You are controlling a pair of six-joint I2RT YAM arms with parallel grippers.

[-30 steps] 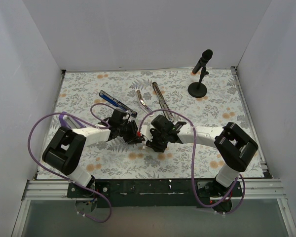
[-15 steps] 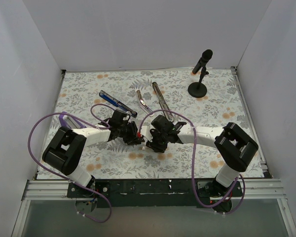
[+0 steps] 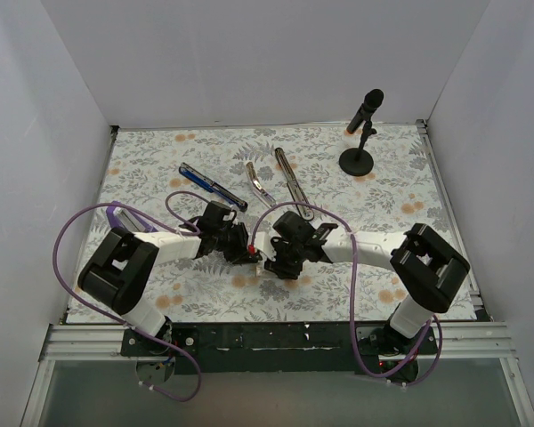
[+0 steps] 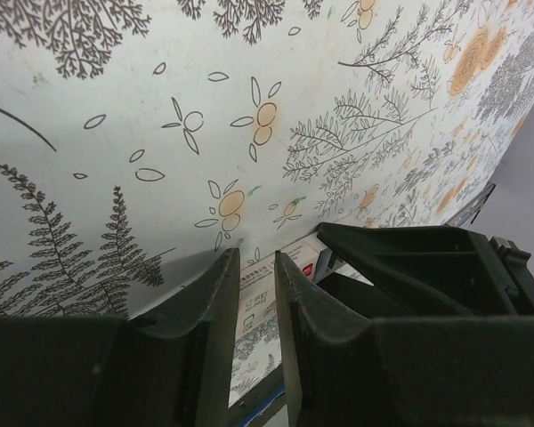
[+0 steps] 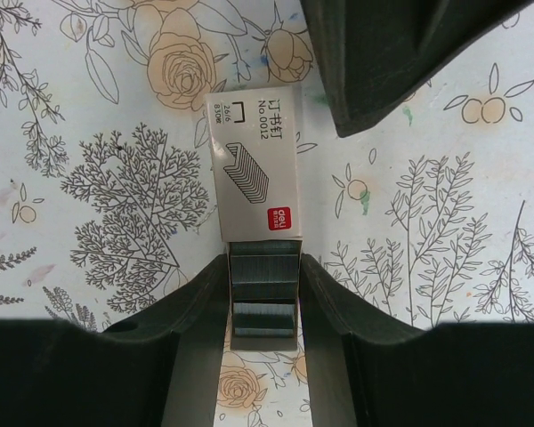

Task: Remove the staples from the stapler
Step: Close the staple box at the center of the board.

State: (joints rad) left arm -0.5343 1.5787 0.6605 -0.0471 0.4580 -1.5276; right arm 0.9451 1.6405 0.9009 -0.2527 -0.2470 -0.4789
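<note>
Right wrist view shows my right gripper (image 5: pixel 262 267) pinching the staple box (image 5: pixel 254 169); only top view shows the stapler (image 3: pixel 291 182), farther back on the tabletop (image 3: pixel 160 151). My left gripper (image 4: pixel 256 267) stands narrow; whether it holds anything, I cannot tell.

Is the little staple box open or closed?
Open: the staple box has its drawer slid out, gray staples showing.
</note>
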